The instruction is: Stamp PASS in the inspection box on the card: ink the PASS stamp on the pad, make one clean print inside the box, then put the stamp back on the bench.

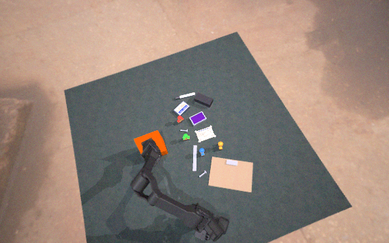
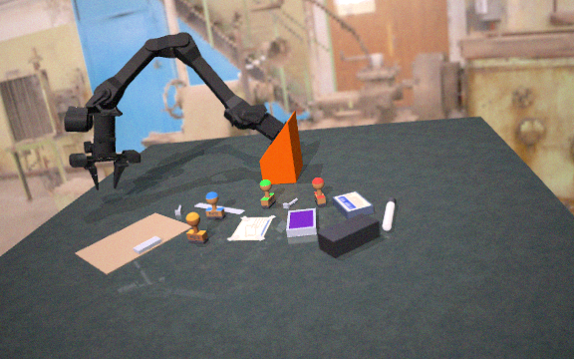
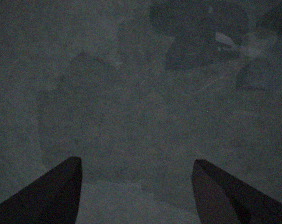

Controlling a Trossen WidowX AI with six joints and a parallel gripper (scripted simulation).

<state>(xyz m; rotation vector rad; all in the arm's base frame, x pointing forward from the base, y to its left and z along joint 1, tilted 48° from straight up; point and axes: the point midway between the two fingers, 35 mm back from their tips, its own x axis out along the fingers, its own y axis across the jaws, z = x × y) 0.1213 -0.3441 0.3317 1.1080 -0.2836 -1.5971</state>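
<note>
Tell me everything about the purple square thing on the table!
It is an ink pad: a flat, square, pale grey tray with a bright purple top that looks soft. It lies level on the dark green table, open, nothing resting on it. A dark block sits very close on one side and a white card lies on the other. The red-topped stamp stands just behind it. The gripper is far off, holding nothing.

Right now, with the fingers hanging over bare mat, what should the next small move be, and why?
Probably carry the gripper across toward the green-topped stamp, if that one is PASS; no label is readable. The fingers stand partly open with nothing between them, the wrist view shows only mat, and that stamp stands upright and ungrasped, well away from the gripper.
</note>
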